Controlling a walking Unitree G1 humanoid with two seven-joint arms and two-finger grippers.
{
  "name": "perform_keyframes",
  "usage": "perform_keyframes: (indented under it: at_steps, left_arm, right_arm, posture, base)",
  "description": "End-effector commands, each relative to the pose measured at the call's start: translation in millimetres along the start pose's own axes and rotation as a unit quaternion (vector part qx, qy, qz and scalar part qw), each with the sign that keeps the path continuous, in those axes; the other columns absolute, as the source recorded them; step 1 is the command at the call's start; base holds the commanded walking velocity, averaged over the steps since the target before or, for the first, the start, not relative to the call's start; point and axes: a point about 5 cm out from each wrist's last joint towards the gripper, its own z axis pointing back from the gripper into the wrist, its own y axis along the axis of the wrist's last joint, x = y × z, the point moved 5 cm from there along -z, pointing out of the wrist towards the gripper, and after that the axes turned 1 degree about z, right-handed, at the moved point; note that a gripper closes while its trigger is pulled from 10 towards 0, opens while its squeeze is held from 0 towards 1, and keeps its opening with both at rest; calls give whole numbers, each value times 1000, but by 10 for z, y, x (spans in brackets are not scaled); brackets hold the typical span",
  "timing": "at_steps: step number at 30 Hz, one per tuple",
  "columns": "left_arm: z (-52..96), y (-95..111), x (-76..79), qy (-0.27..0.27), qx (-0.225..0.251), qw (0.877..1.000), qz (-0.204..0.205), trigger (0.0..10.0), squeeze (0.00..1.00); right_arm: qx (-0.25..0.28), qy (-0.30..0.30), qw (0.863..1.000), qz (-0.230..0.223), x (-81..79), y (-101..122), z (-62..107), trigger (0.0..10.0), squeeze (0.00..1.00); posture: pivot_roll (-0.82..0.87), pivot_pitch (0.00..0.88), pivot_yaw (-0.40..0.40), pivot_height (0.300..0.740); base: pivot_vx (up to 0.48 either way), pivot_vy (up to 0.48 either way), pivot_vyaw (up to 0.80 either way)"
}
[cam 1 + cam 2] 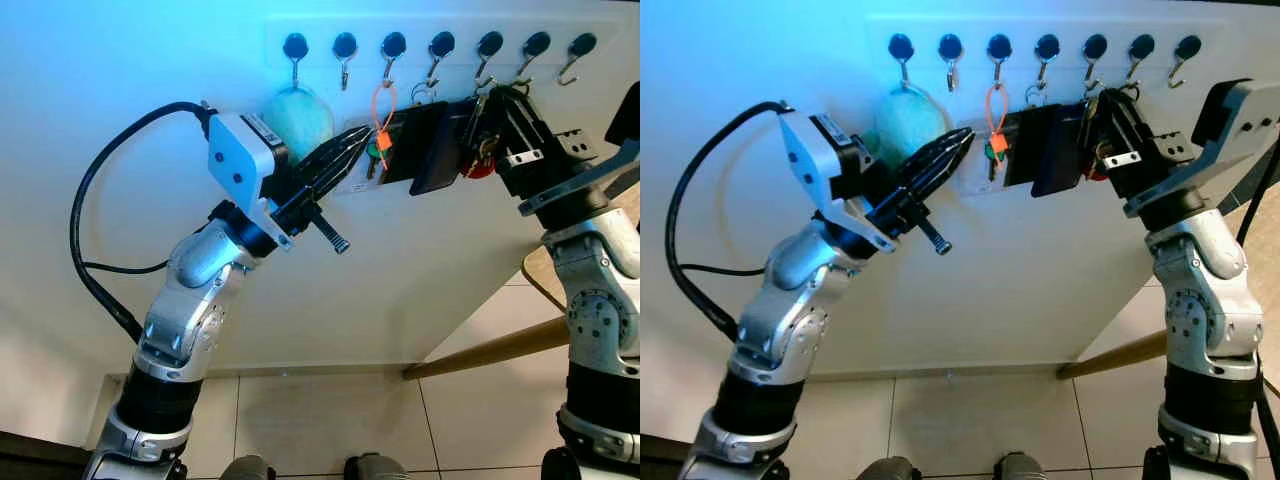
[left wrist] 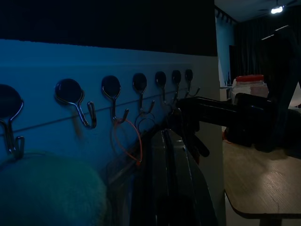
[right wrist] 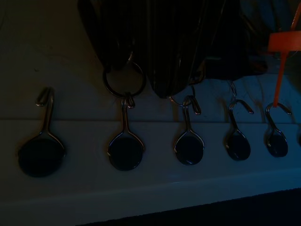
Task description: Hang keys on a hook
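A white rail point(image 1: 440, 25) on the wall carries several black-capped metal hooks. My right gripper point(image 1: 1103, 98) is raised to the hooks at the right part of the row, shut on a bunch of keys point(image 1: 484, 148) with a red tag hanging under it. In the right wrist view the key ring point(image 3: 142, 81) sits looped over the tip of one hook point(image 3: 124, 150). My left gripper point(image 1: 362, 137) is shut, its fingertips beside an orange loop point(image 1: 383, 105) that hangs from the third hook with a green and orange tag point(image 1: 378, 148).
A teal fluffy ball point(image 1: 298, 118) hangs from the first hook, and black pouches point(image 1: 430, 145) hang between the two grippers. A wooden table edge point(image 1: 540, 272) juts out at the lower right. Tiled floor point(image 1: 330, 420) lies below.
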Motion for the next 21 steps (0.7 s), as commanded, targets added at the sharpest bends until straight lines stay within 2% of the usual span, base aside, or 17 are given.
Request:
perform_keyframes:
  at_steps: [1,7,8,9,10,21]
  left_arm:
    - [-4,17,27,-1,5,1000,8,10000,0]
    - [-9,15,43,-4,3,1000,9,10000,0]
    - [-9,13,43,-4,2,1000,9,10000,0]
    - [-9,13,43,-4,2,1000,9,10000,0]
    - [-6,7,42,-4,0,1000,10,10000,0]
    - [7,-13,42,-3,-3,1000,13,10000,0]
  right_arm:
    - [-1,-18,1000,10,83,10,22,10000,0]
    - [-1,-16,1000,8,86,13,15,10000,0]
    - [0,-16,1000,8,86,14,13,10000,86]
    - [0,-16,1000,8,86,14,13,10000,86]
    - [-1,-16,1000,11,86,14,11,10000,1000]
    - [0,-10,1000,13,54,23,14,10000,1000]
  posture:
    - [44,112,0,740]
    - [45,110,-3,740]
    - [44,109,-3,740]
    - [44,109,-3,740]
    - [44,109,-4,740]
    - [40,107,-4,740]
  base:
    - [0,0,0]
    - [0,0,0]
    - [0,0,0]
    - [0,0,0]
    - [0,0,0]
    - [0,0,0]
